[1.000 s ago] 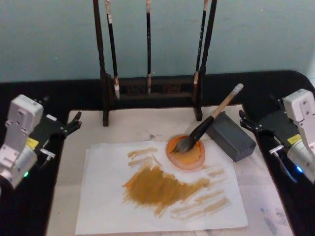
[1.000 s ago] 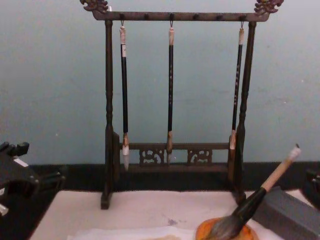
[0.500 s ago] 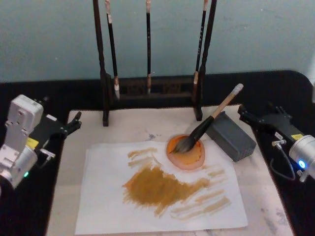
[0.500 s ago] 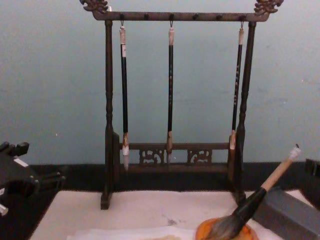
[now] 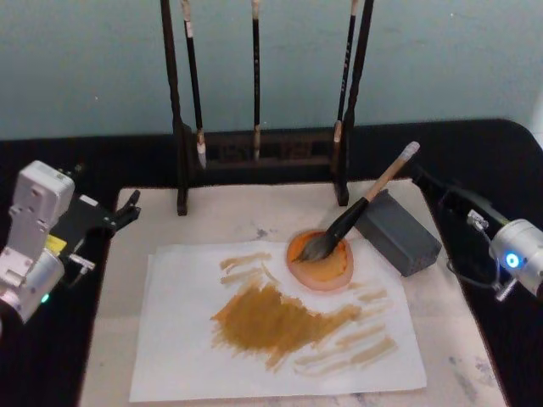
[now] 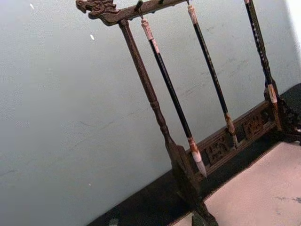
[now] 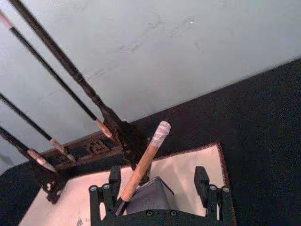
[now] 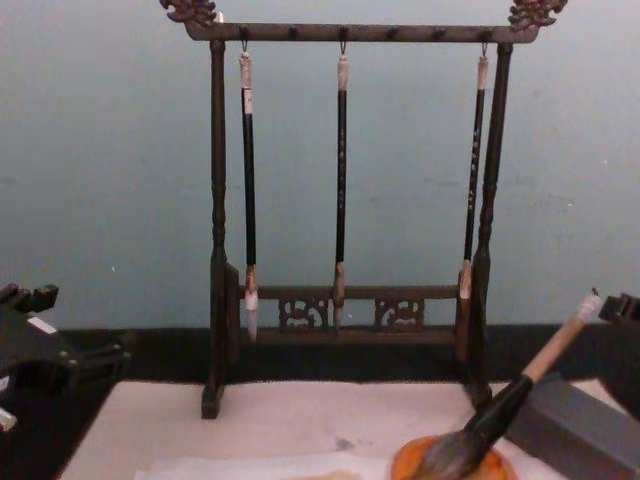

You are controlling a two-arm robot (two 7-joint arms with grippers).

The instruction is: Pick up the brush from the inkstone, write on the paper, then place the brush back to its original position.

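**Head view.** The brush (image 5: 356,212) lies with its bristle head in the inkstone (image 5: 327,278). Its handle slopes up and back to the right, across the corner of the grey block (image 5: 400,236). The inkstone sits on the back right part of the paper (image 5: 254,360), which carries ochre strokes. The paper lies on a beige mat (image 5: 445,339) on the black desk (image 5: 496,153). The brush rack (image 5: 259,154) stands at the rear of the mat. The left tool (image 5: 125,210) is at the mat's left edge, fingers apart, holding nothing. The right tool (image 5: 434,188) is just behind and to the right of the grey block, near the brush's pale end cap but not touching it.

**Left wrist view.** The rack (image 6: 160,117) and its three slim brushes hang before a pale wall.

**Right wrist view.** Both fingers (image 7: 113,181) of the right tool (image 7: 157,175) stand wide apart and empty. The brush handle (image 7: 143,165) and the grey block (image 7: 150,195) lie beyond them.

**Chest view.** The brush (image 8: 510,400) rests head-down in the inkstone (image 8: 405,462). The left tool (image 8: 80,345) is low on the left. The right tool (image 8: 620,305) is at the right edge, just beside the end cap.
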